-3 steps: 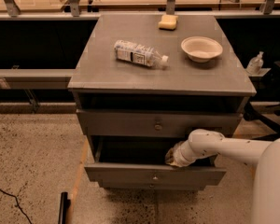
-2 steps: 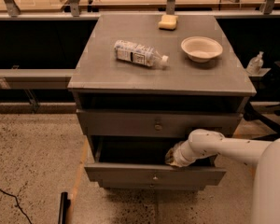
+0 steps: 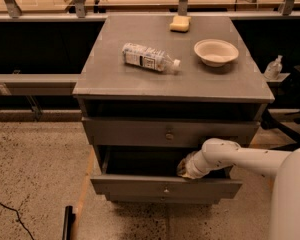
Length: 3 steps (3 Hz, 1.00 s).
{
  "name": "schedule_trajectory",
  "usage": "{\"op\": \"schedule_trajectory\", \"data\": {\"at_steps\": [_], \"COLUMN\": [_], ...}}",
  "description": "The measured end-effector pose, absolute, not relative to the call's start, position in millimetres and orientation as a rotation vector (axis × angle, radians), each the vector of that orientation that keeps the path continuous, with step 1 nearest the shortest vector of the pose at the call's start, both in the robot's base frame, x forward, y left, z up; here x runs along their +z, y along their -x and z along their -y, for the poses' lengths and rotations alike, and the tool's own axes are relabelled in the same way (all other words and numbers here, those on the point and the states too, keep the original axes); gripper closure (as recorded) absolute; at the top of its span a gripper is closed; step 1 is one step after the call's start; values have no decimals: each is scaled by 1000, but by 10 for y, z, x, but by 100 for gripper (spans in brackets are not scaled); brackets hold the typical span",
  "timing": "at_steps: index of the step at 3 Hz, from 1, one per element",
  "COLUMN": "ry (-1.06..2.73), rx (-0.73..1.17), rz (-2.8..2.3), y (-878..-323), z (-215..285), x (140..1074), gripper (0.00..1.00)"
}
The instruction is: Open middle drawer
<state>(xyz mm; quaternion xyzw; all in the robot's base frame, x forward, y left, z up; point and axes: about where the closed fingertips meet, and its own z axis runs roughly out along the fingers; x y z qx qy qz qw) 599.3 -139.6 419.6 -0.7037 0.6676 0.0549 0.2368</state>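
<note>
The grey cabinet (image 3: 170,79) has stacked drawers. The middle drawer (image 3: 140,188), a wide grey front with a small round knob (image 3: 165,189), stands pulled out toward me, and its dark inside shows behind the front. My gripper (image 3: 183,170) reaches in from the right on a white arm (image 3: 240,159). Its tip sits inside the open drawer just behind the front's top edge, right of the knob. The top drawer (image 3: 130,132), with a bigger knob, is shut above it. Only a thin strip of the lowest front (image 3: 165,200) shows below.
On the cabinet top lie a plastic bottle (image 3: 149,58) on its side, a white bowl (image 3: 216,52) and a yellow sponge (image 3: 180,24). A dark rod (image 3: 67,223) lies on the speckled floor at lower left. A rail and shelving stand behind.
</note>
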Motion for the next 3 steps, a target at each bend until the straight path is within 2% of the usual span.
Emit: {"op": "schedule_trajectory", "data": {"at_steps": [2,3], "ry": [1929,1929], "rx": [150,150], "rz": [-1830,-1830], "y": [-5995,-6014], "z": [1395,1385], "x": [4197,4197], "gripper": [12,0]}}
